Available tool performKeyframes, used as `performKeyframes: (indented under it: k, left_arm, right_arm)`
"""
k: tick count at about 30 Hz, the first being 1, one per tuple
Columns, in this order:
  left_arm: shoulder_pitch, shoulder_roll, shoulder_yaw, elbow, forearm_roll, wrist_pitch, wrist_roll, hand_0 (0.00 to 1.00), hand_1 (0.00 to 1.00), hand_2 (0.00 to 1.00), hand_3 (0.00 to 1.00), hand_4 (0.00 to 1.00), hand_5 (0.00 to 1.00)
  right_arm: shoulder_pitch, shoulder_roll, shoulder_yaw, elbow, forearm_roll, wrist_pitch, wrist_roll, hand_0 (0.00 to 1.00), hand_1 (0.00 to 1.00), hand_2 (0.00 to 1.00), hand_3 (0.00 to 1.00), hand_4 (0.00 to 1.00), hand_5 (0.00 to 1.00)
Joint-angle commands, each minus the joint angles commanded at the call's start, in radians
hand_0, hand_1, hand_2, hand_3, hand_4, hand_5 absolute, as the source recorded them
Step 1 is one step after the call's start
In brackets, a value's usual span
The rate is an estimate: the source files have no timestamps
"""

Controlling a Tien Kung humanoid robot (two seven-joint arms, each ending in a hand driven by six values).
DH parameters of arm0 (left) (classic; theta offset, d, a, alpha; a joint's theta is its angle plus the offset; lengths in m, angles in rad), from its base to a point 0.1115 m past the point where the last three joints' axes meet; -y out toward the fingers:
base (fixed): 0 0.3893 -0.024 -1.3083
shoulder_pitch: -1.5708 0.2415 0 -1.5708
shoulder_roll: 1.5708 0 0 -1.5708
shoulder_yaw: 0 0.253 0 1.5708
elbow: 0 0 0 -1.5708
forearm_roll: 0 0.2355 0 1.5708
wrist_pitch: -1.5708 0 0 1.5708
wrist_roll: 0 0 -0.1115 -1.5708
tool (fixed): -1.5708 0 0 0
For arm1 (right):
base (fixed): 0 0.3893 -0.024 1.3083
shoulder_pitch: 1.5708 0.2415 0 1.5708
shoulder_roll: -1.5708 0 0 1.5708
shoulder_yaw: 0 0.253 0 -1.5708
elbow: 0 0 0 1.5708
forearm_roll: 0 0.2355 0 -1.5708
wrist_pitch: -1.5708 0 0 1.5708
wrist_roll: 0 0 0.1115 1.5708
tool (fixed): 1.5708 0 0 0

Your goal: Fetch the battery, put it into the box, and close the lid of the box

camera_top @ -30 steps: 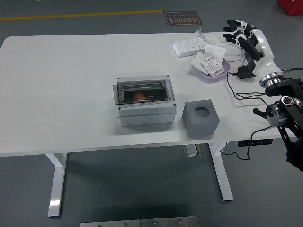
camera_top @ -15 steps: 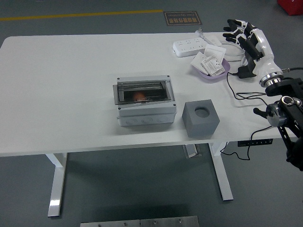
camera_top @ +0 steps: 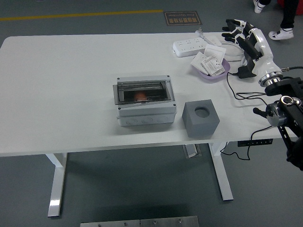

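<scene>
A grey junction box (camera_top: 144,105) sits mid-table with its dark see-through lid (camera_top: 142,91) lying flat over the top. Through the lid an orange-pink object (camera_top: 139,96) shows inside; I cannot tell what it is. My right hand (camera_top: 239,32), white with black fingers, hovers at the table's far right, beyond a purple bowl (camera_top: 212,72) holding white packets. Its fingers are spread and hold nothing. The left arm is out of view.
A grey foam cube (camera_top: 200,118) with a round hole stands right of the box. A white power strip (camera_top: 190,46) lies at the back right, with black cables (camera_top: 241,92) trailing off the right edge. A person's shoes (camera_top: 272,33) show at the top right.
A person's feet have appeared at the top right corner. My right hand and the objects on the table have stayed put.
</scene>
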Motion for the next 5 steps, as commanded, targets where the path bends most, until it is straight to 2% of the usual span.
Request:
performKeyframes:
  k: [5]
  left_arm:
    - [-0.001,0.000,0.003,0.000,-0.002,0.000,0.000,0.573,0.587,0.504,0.555,0.523,0.002]
  right_arm:
    - [0.001,-0.001,-0.002,0.000,-0.002,-0.001,-0.001,0.757,0.683,0.687,0.734,0.845,0.619]
